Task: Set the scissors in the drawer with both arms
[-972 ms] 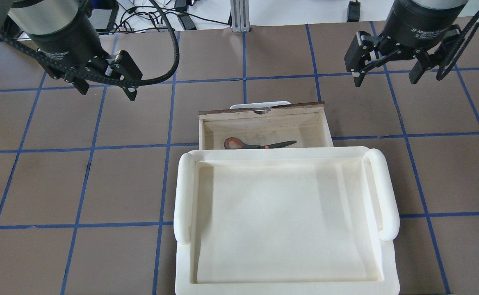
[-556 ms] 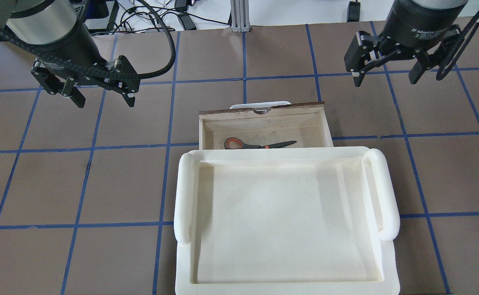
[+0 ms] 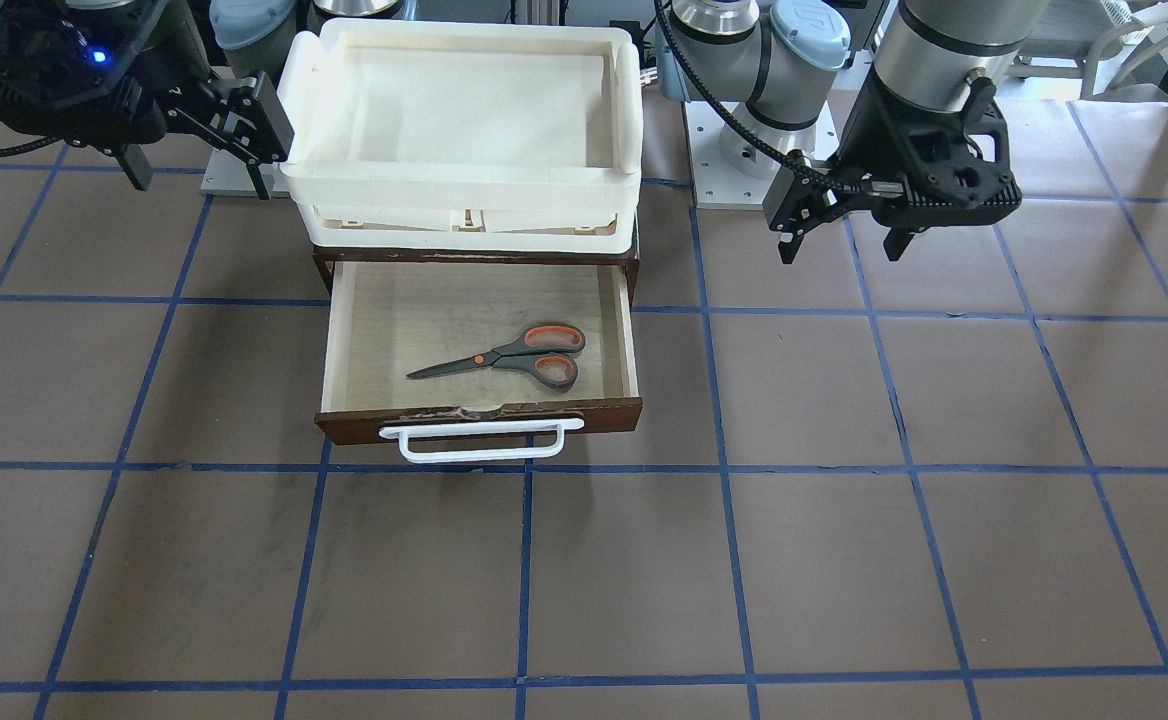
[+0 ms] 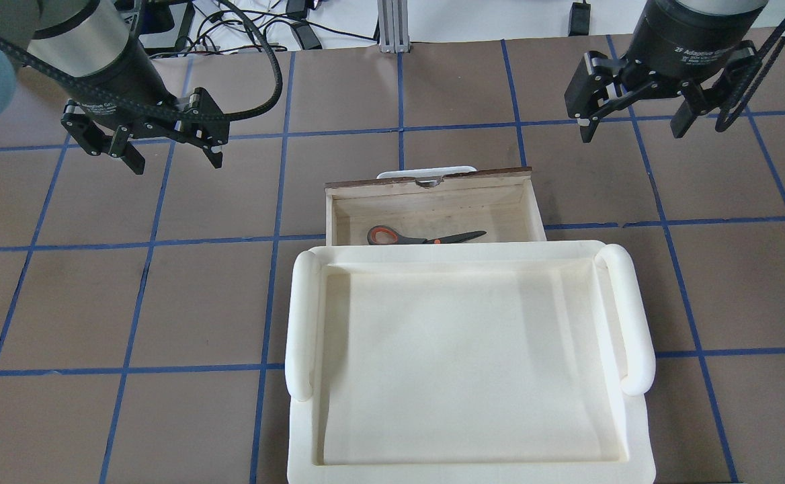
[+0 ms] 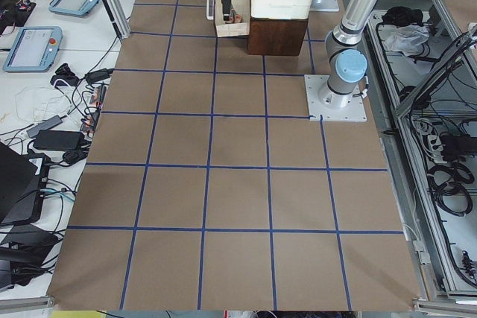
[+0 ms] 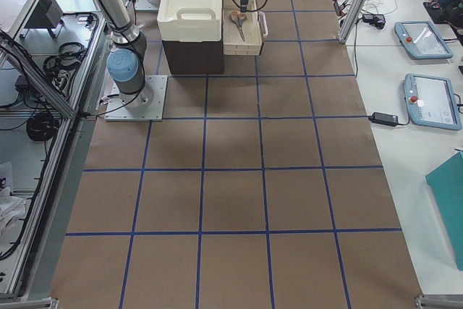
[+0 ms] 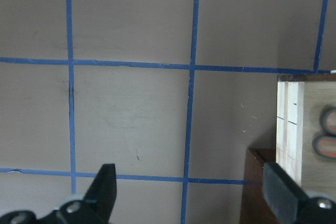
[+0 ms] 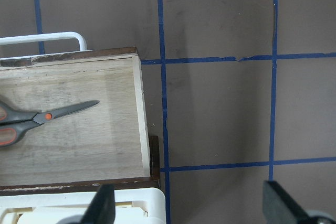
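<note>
Two grippers spread wide, scissors lying in the drawer

Nothing was gripped on either side, pretty much. The left gripper was hung above the bare table, off to the robot's left of the drawer and well apart from it; its fingers were spread far apart. From its wrist camera only brown mat and blue tape lines were seen between the two fingertips, with the drawer's corner and the orange handle loops caught at the edge. The right gripper was hung on the opposite side, also well clear of the drawer; its fingers were likewise parted wide and held around nothing.

The drawer was pulled out of a dark-brown case, away from the robot, with the white bar handle on its far front. The scissors were laid flat on the pale wood floor, blades shut; the handles were pointed toward the robot's left and the tips toward its right. As far as could be told from the front camera, none of the drawer's walls were touched by them. A cream tray was sat on top of the case, so the back part of the drawer was covered when seen from overhead. In the two side views the grippers were shown too small for anything to be judged.
</note>
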You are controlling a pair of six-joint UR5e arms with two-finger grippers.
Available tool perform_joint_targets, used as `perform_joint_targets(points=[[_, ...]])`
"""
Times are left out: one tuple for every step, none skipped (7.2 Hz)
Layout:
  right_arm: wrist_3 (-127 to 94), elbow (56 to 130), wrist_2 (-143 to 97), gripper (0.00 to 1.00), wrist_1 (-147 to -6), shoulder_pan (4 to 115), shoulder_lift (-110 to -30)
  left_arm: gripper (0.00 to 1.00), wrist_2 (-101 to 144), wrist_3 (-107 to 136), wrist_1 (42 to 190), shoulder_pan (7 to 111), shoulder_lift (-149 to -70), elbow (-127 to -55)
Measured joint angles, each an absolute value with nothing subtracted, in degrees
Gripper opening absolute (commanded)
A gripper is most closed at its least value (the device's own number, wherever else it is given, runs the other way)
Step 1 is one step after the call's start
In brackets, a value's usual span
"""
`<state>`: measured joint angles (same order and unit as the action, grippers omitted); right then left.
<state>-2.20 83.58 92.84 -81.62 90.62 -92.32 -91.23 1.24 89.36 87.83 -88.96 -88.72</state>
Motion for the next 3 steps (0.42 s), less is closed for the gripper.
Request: perform_joint_targets(points=[[-2.2,83.58,92.82,1.0,-81.64,90.62,-92.3,1.0,-91.04,0.95,88.17,87.23,-89.09,-88.61],[-2.2,83.58,92.79,1.0,-81.65,90.62,-92.29,1.0,-90.52,0.82,87.55,87.07,-89.08,-88.4],[-2.2,83.58,92.78,1.0,-81.65,90.62,-92.29,1.0,-90.34,0.75,87.35,87.08,-89.23,-88.49]])
